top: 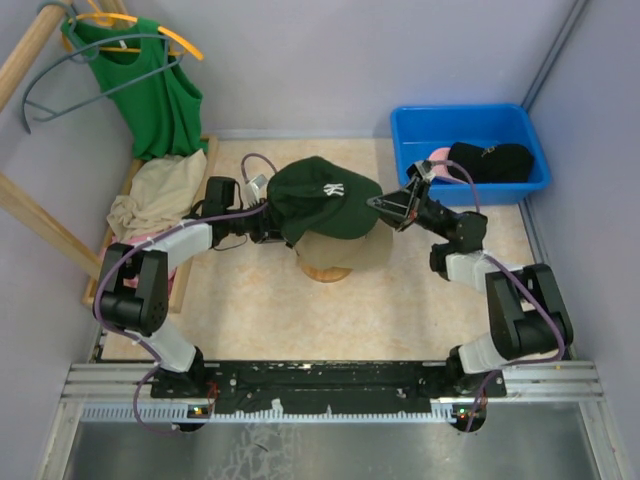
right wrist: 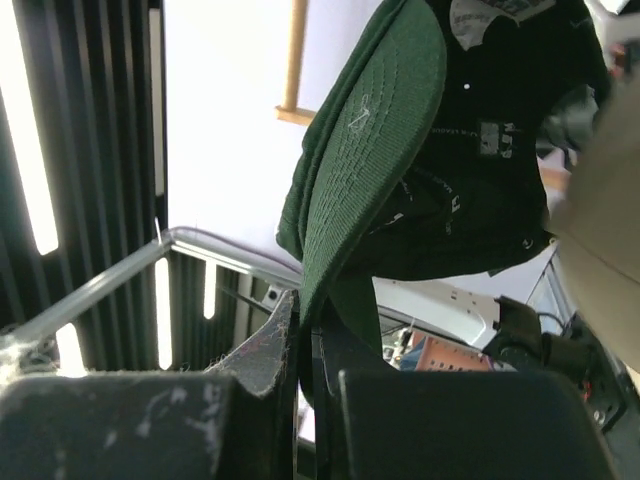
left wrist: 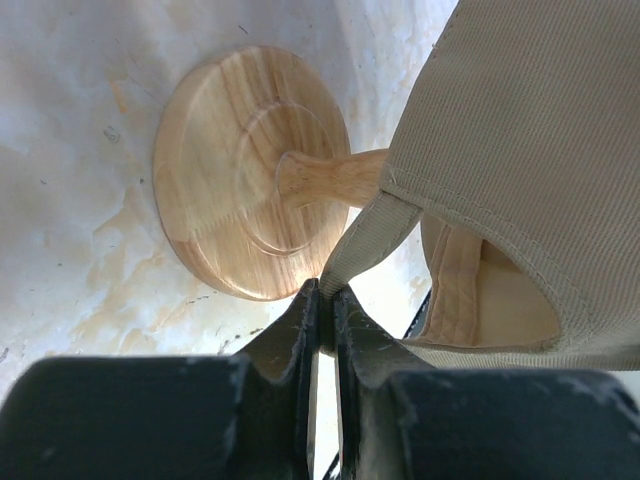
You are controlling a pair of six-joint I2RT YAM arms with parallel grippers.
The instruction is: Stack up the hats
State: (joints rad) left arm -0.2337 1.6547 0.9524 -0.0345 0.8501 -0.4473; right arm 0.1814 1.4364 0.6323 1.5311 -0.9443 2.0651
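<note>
A dark green hat (top: 325,195) with a white logo hangs over the tan hat (top: 350,252), which sits on a wooden stand (top: 325,271). My right gripper (top: 385,207) is shut on the green hat's brim (right wrist: 370,150), pinching it at the edge (right wrist: 308,312). My left gripper (top: 263,228) is shut on the tan hat's rear band (left wrist: 365,235), just beside the stand's round base (left wrist: 250,170). The tan hat's crown (left wrist: 530,150) fills the right of the left wrist view. A black hat (top: 492,160) and a pink hat (top: 437,157) lie in the blue bin (top: 410,130).
The blue bin stands at the back right. A green sleeveless top (top: 150,95) hangs on a hanger at the back left above a cream cloth (top: 160,190) on a wooden rack (top: 25,215). Walls close in both sides.
</note>
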